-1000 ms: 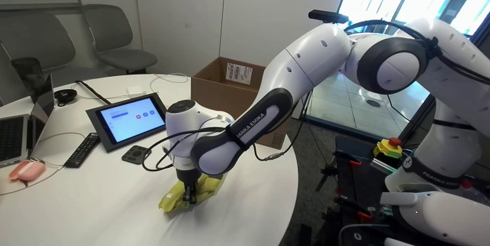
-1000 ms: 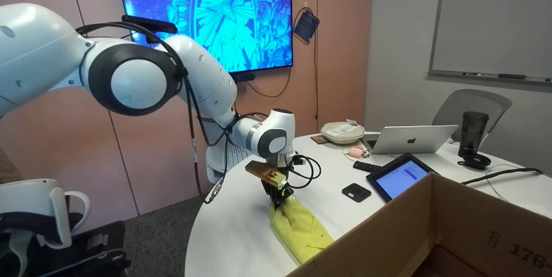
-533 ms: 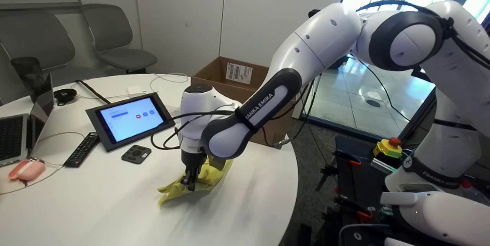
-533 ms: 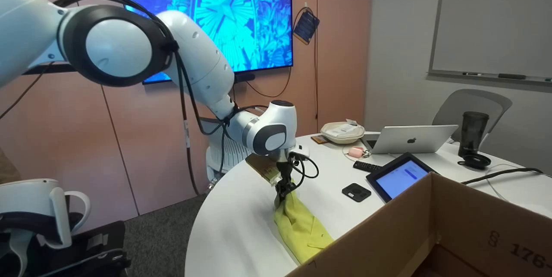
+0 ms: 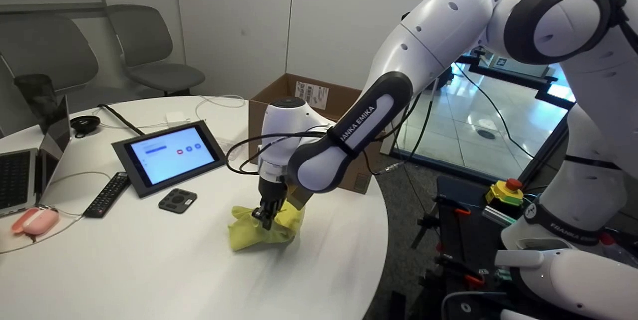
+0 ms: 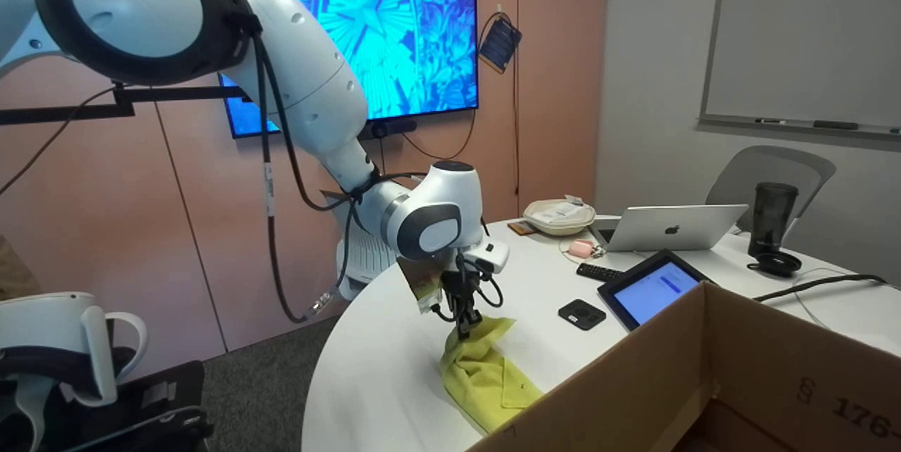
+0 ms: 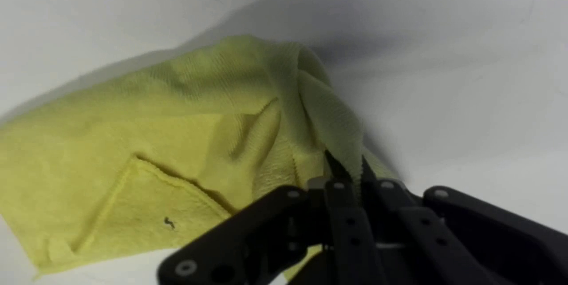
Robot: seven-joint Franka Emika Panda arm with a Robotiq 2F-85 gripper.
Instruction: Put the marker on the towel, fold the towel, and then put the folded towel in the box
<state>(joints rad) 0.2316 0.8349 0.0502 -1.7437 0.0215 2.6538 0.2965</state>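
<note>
Towel [image 7: 146, 134], bunched on the white table [image 5: 339, 270], has one end pinched up in the gripper [image 7: 350, 170], whose fingers are pressed together on a ridge of cloth, probably to carry that end over the rest. No marker shows; it may be wrapped inside. Bare table runs to the rounded edge on one side; on the other, tablet [image 5: 172, 155] and black puck [image 5: 178, 201] lie apart from it. The open-topped box [image 6: 619, 374] stands near the slack end, its walls likely needing a high lift.
</note>
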